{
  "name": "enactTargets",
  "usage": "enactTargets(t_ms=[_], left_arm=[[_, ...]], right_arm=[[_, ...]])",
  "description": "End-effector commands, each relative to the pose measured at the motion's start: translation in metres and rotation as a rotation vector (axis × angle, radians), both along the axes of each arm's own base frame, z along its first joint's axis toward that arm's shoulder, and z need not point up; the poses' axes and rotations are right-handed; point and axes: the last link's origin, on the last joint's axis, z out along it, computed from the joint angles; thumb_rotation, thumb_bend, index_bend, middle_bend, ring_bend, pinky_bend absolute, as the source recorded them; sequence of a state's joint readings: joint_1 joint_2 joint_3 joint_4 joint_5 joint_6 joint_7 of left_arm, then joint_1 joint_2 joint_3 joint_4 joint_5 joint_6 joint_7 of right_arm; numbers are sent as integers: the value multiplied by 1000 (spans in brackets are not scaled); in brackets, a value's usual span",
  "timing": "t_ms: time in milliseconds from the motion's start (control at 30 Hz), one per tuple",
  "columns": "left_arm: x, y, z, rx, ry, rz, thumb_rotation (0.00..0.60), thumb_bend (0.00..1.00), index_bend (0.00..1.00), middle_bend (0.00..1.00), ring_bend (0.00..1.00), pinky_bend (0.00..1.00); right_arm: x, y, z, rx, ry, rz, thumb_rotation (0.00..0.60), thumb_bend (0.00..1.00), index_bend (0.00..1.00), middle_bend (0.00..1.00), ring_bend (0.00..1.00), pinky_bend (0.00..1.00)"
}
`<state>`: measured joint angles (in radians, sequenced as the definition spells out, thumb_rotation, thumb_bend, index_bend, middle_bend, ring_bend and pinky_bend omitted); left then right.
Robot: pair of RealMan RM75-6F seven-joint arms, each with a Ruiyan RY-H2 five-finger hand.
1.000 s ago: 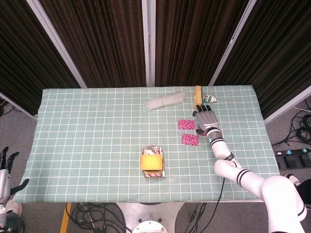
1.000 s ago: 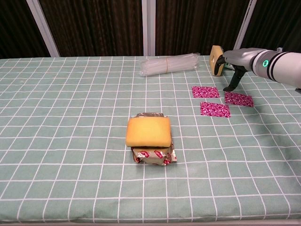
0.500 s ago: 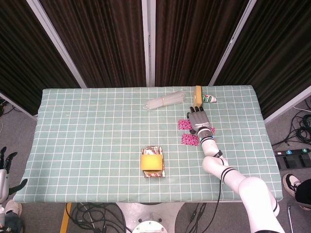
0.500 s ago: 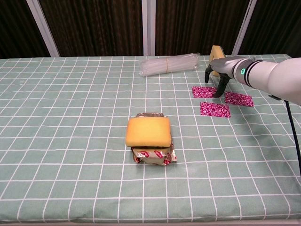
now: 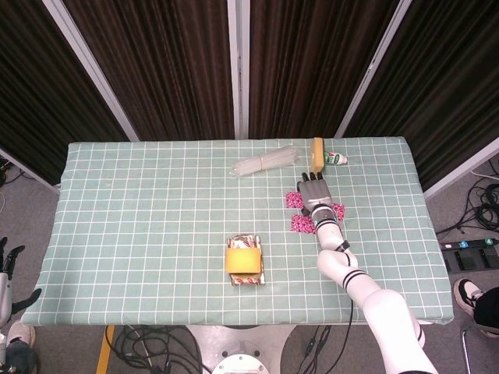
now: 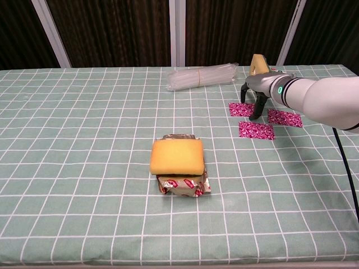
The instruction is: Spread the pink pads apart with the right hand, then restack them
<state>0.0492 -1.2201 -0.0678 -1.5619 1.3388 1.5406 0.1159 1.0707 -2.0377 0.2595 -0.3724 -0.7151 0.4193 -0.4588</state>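
The worktop (image 6: 84, 112) had a green checked cloth. In the middle of the frame, a yellow sponge (image 6: 177, 156) sat on a shiny snack pack (image 6: 183, 184). At the right of the frame, the right hand (image 6: 258, 89) hung over three pink pads (image 6: 256, 130), which lay spread apart. Its fingers (image 6: 258, 106) pointed down, apart and holding nothing. One tip was near the far-left pad (image 6: 243, 109). The thin pads could slide away if pushed. The left hand (image 5: 9, 261) hung open at the lower left, off the worktop.

Even, bright light from overhead is falling on the tabletop (image 5: 156, 202), leaving only faint, short shadows under things. The dark curtains (image 5: 156, 62) behind are staying nearly black. Both views are looking sharp, without glare; the head view is bending straight lines slightly toward its edges.
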Motion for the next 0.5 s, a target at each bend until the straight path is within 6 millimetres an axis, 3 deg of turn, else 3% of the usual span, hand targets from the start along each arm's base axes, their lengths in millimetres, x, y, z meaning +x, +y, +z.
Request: enactTargets(t_ms=[33, 500], left_arm=[[0, 0, 0, -2, -1, 1, 600, 204, 219, 88, 92, 127], [-3, -3, -1, -1, -4, 7, 600, 204, 219, 88, 93, 127]], right_arm=[[0, 1, -1, 0, -1, 1, 578, 158, 309, 55, 0, 0], [-1, 1, -2, -20, -5, 5, 576, 159, 375, 78, 0, 0]])
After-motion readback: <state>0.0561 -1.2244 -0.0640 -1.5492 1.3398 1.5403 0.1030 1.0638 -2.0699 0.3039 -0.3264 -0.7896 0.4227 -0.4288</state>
